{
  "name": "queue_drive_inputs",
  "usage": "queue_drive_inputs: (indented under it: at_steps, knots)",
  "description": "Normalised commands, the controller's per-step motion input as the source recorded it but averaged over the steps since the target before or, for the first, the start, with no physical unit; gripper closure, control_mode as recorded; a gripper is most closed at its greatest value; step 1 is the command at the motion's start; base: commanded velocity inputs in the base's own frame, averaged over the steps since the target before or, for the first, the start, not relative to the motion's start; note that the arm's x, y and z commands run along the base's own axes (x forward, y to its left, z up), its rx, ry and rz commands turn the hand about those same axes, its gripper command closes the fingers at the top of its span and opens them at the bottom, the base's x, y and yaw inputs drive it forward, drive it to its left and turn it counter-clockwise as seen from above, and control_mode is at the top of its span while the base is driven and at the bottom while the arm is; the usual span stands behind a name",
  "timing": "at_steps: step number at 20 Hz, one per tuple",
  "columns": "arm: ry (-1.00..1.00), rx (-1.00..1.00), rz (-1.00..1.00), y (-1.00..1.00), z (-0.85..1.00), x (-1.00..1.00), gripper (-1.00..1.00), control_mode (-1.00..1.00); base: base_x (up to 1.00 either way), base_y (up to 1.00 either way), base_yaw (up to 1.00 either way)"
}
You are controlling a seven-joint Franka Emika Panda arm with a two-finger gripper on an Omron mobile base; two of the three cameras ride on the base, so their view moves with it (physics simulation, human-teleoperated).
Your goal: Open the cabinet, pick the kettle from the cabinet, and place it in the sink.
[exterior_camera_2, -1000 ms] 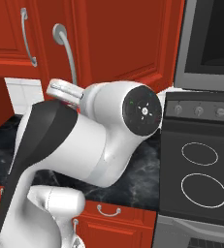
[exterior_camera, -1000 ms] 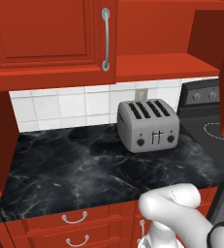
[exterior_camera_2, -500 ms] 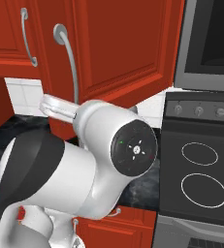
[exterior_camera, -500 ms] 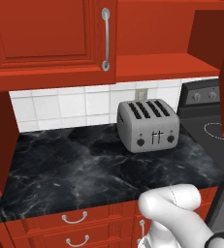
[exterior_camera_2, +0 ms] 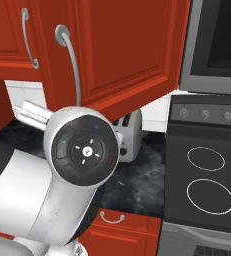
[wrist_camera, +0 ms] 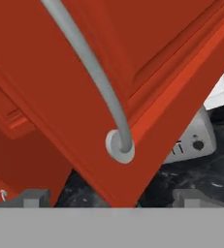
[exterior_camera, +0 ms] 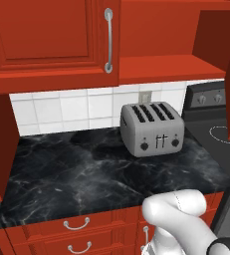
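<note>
Wall cabinet [exterior_camera: 52, 40], red wood, raised panels: two doors. Left door closed, one vertical silver bar handle [exterior_camera: 108, 40] at its right edge. Right door [exterior_camera_2: 132, 45] swung outward, one silver bar handle [exterior_camera_2: 72, 65], whose lower mount fills the middle of the hand view [wrist_camera: 119, 145].

Shelf space behind the open door, seen from the left base view: bare red bottom board [exterior_camera: 156, 67]; no kettle can be made out there.

White tile backsplash [exterior_camera: 76, 107]: one run beneath the cabinet.

Black marble counter [exterior_camera: 86, 174]: one.

Toaster [exterior_camera: 151, 128], silver, four slots: one, standing on the counter toward its right end.

Red drawers [exterior_camera: 76, 225] under the counter: three curved handles visible.

Black stove [exterior_camera_2: 207, 175], far right: two ring burners visible.

Gripper [wrist_camera: 113, 198]: one, jaws spread wide and empty, just below the open door's handle mount.
</note>
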Motion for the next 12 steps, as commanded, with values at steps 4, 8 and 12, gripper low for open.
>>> queue_drive_inputs:
  at_steps: [4, 8, 12]
  knots:
    - [0.23, 0.0, -0.05, 0.25, 0.08, -0.3, -1.0, -1.0, 0.0, 0.0, 0.0]
    - [0.31, 0.0, -0.07, 0.3, 0.07, -0.26, -1.0, -1.0, 0.0, 0.0, 0.0]
    - [0.31, 0.0, -0.07, 0.31, 0.01, -0.22, -1.0, -1.0, 0.0, 0.0, 0.0]
